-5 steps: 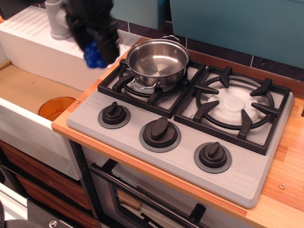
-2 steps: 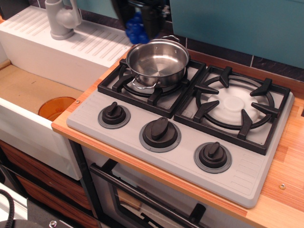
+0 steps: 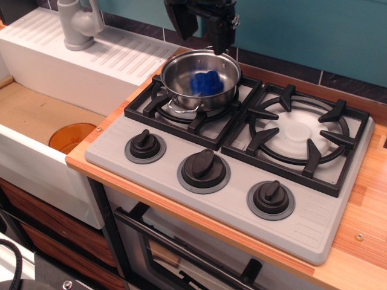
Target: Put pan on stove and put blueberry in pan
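The shiny steel pan (image 3: 181,78) stands on the left burner grate of the light grey stove (image 3: 242,181). The deep-blue blueberry (image 3: 204,83) lies inside the pan, toward its right side. My black gripper (image 3: 201,27) hangs above the pan's far rim with its two fingers apart and nothing between them. Its upper part runs out of the top of the frame.
A white sink basin (image 3: 36,121) with an orange see-through bowl (image 3: 71,136) lies left of the stove, with a grey faucet (image 3: 78,24) and ribbed drainboard behind. Three black knobs (image 3: 204,169) line the stove front. The right burner (image 3: 299,136) is bare. A teal wall stands behind.
The gripper carried the blueberry from over the drainboard to the right, above the pan. It let go, and the blueberry now lies in the pan.
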You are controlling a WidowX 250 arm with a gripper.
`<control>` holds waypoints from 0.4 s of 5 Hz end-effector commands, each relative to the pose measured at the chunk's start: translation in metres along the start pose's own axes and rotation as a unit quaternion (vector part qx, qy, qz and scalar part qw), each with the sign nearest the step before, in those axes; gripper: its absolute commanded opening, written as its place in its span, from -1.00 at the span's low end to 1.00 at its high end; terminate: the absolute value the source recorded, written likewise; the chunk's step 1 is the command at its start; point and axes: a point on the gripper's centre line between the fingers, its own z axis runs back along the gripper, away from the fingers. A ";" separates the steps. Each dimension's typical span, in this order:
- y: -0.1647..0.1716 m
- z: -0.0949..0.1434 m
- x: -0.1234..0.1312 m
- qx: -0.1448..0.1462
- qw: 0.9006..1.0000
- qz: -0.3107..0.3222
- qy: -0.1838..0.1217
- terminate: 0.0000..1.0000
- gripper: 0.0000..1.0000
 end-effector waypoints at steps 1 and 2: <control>-0.006 0.015 0.019 0.012 0.999 -0.004 -0.030 -1.00 1.00; -0.010 0.024 0.019 0.037 0.999 0.001 -0.028 -1.00 1.00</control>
